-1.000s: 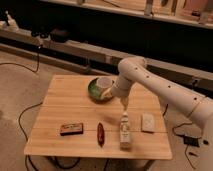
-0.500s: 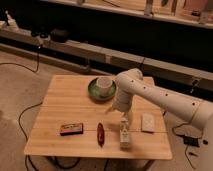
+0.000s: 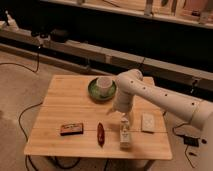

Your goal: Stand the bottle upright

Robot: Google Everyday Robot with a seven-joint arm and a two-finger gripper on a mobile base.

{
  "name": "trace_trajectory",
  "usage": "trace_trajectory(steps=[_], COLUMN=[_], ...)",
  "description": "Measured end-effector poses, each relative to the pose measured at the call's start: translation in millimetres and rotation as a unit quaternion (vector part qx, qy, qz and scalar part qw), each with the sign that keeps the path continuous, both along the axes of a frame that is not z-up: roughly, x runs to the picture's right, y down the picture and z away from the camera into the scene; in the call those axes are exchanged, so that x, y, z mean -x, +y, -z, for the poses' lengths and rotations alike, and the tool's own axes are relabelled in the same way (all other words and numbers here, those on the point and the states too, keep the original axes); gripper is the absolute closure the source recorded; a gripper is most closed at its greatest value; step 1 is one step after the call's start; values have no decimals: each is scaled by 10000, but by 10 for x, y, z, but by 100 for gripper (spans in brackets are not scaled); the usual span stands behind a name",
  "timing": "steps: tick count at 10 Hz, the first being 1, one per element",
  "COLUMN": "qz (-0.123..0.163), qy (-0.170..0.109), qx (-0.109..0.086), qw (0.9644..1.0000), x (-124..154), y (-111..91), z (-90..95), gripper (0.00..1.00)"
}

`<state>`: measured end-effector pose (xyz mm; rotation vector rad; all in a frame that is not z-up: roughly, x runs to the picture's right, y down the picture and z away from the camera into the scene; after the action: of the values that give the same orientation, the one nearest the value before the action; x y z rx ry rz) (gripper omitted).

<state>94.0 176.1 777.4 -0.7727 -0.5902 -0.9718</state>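
A light wooden slatted table (image 3: 65,100) stands on a concrete floor, with a dark shelf wall behind it. The white jointed robot arm (image 3: 165,97) reaches in from the right and bends down over the table's middle. Its gripper (image 3: 123,116) hangs low near the front right of the tabletop, right at the far end of the small whitish plastic bottle with a pale label (image 3: 125,136). The gripper is spread and not pinching the bottle, though its tip seems to merge with the bottle's narrow end.

The bottle sits near the table's front edge as a long shape, with its narrow end pointing away toward the gripper. It rests on the table and is not lifted.

Just to its left lies a slim red pepper-like object (image 3: 100,134), and further left a flat dark brown rectangular block (image 3: 71,129). To the bottle's right rests a flat whitish rectangular pad (image 3: 148,122), apart from it. At the back of the table a round green plate (image 3: 93,91) carries a white cup (image 3: 104,85), close beside the arm's elbow.
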Motion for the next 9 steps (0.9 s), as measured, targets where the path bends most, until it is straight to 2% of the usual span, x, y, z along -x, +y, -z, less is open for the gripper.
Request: trace_trajectory(steps=[1,3,5,9], qz=[229,479,526,524], qy=[-38,-24,89,93], qx=[130,309,416,414], qw=[9996,9984,9977,9977], x=[-55,-127,-197,-191], y=[78,199,276,273], z=[58,126,144,142], gripper=[20,20,20,20])
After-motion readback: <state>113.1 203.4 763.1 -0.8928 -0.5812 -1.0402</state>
